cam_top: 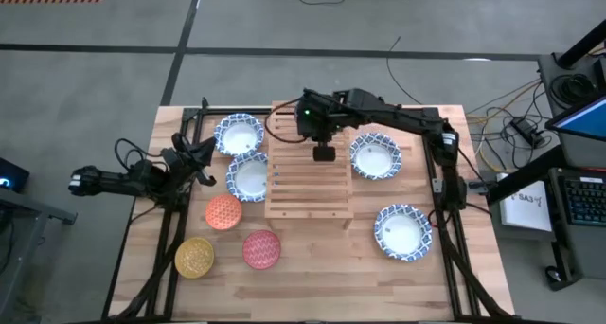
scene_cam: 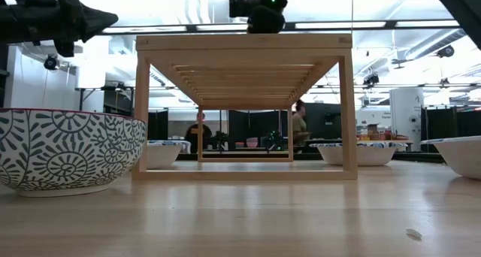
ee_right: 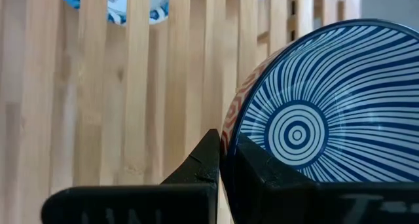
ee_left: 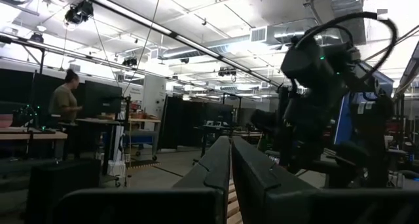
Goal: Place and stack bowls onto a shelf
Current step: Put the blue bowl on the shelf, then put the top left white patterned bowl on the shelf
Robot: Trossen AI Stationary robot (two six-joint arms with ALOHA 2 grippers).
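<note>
The wooden slatted shelf (cam_top: pixel 308 187) stands mid-table. My right gripper (cam_top: pixel 323 153) reaches over the shelf's far part and is shut on a small blue-striped bowl (ee_right: pixel 327 112). The arm hides this bowl in the high view. Wide blue-rimmed bowls rest on the table: two left of the shelf (cam_top: pixel 239 133) (cam_top: pixel 249 177) and two right of it (cam_top: pixel 376 156) (cam_top: pixel 403 231). The orange (cam_top: pixel 223 212), yellow (cam_top: pixel 195 257) and red (cam_top: pixel 262 249) bowls sit near the front left. My left gripper (cam_top: pixel 199 158) waits at the table's left, shut and empty. My right gripper pinches the blue-striped bowl's rim (ee_right: pixel 230 135), with one finger (ee_right: pixel 262 178) inside the bowl and the other (ee_right: pixel 203 165) outside. The fingers come from above, pointing down at the slats (ee_right: pixel 177 86). The bowl's open side faces up. Whether its base rests on the slats, I cannot tell.
The shelf's near half (cam_top: pixel 308 206) is bare slats. Black frame rails run along the table's left (cam_top: pixel 170 229) and right (cam_top: pixel 454 239) edges. Bare plank lies at the front middle (cam_top: pixel 327 267). People stand in the room beyond the table (scene_cam: pixel 199 129).
</note>
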